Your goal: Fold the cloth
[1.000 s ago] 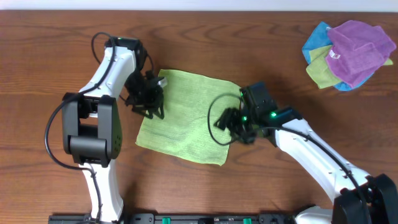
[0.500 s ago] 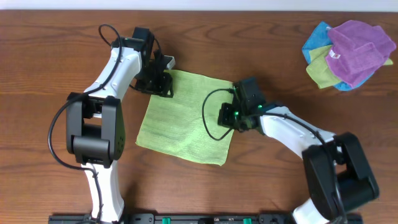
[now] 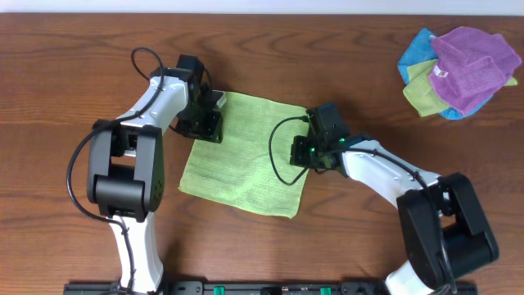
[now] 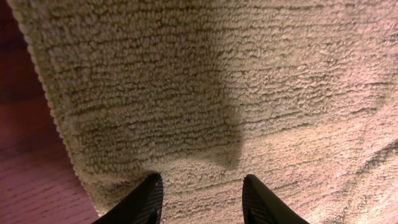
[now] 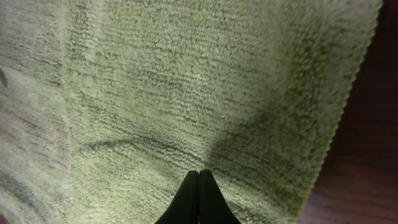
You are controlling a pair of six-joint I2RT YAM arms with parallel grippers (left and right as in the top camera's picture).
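Note:
A light green cloth [image 3: 246,156] lies spread flat on the wooden table. My left gripper [image 3: 209,123] sits low over its far left corner. In the left wrist view its fingers [image 4: 202,199] are open, with the cloth [image 4: 217,81] between them and the cloth's left edge just beside the left finger. My right gripper [image 3: 307,154] is at the cloth's right edge. In the right wrist view its fingers [image 5: 199,186] are pressed together, tips on the cloth [image 5: 155,93], with nothing visibly pinched between them.
A pile of purple, blue and green cloths [image 3: 458,70] lies at the far right of the table. Bare wood [image 3: 368,238] surrounds the green cloth. The arms' cables loop near both wrists.
My left gripper moved from the cloth's left side up to its far left corner. My right gripper moved forward and down to the cloth's right edge. The cloth stays flat.

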